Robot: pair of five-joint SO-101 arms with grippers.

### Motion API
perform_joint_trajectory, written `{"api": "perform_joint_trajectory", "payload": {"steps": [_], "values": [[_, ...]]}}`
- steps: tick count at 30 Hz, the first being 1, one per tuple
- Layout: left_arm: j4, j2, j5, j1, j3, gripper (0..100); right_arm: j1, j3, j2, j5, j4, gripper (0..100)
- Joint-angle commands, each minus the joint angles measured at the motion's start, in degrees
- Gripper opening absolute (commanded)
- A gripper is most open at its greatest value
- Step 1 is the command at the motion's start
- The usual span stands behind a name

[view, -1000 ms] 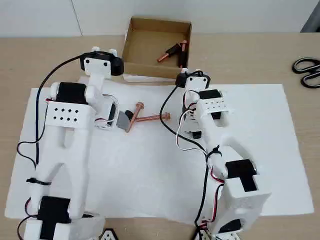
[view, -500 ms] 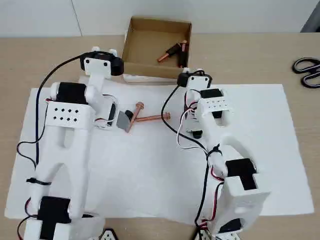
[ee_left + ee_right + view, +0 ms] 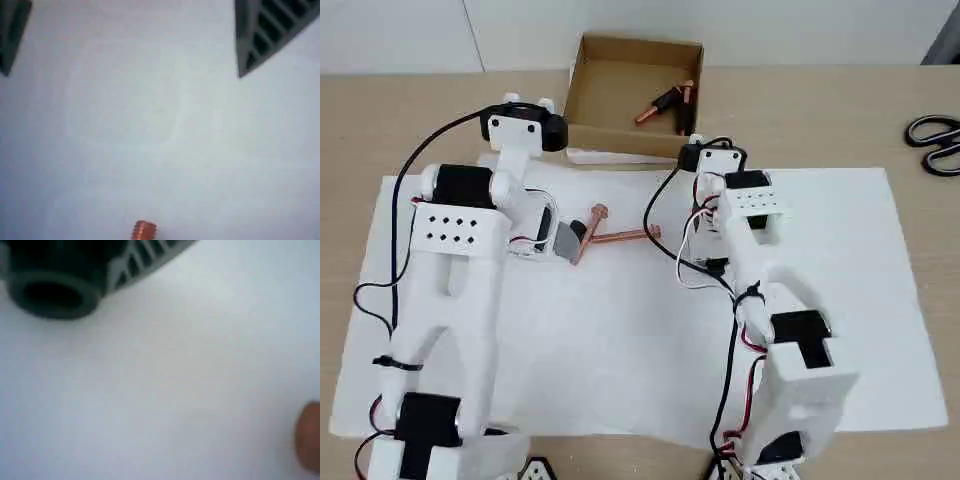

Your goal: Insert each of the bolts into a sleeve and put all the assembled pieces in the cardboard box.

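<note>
left wrist view: the left gripper (image 3: 122, 74) is spread wide over white paper (image 3: 150, 150), nothing held; right wrist view: a black sleeve (image 3: 50, 295) is clamped by the right gripper (image 3: 62, 280).

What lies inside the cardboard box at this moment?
Inside the cardboard box, toward its right side, lie copper bolts fitted in black sleeves, at least two pieces. The near wall hides a strip of the floor, and overlap hides the exact count.
</note>
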Motion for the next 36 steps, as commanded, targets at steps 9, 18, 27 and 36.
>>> {"api": "perform_joint_trajectory", "payload": {"steps": [9, 18, 27, 36], "values": [[-4.7, 0.9, 0.0, 0.5, -2.2, 27, 3.5, -17.4, -1.6, 1.3, 14.5, 0.3], [-16.7, 14.2, -0.1, 4.3, -2.6, 27, 1.8, -18.6, -13.3, 1.3, 17.0, 0.3], [-23.6, 19.6, -24.0, 9.6, -6.3, 27, 1.5, -18.6, -14.6, 1.0, 19.4, 0.3], [-32.3, 26.8, -32.4, 9.8, -7.6, 27, 1.5, -18.6, -14.6, 0.9, 19.1, 0.3]]}}
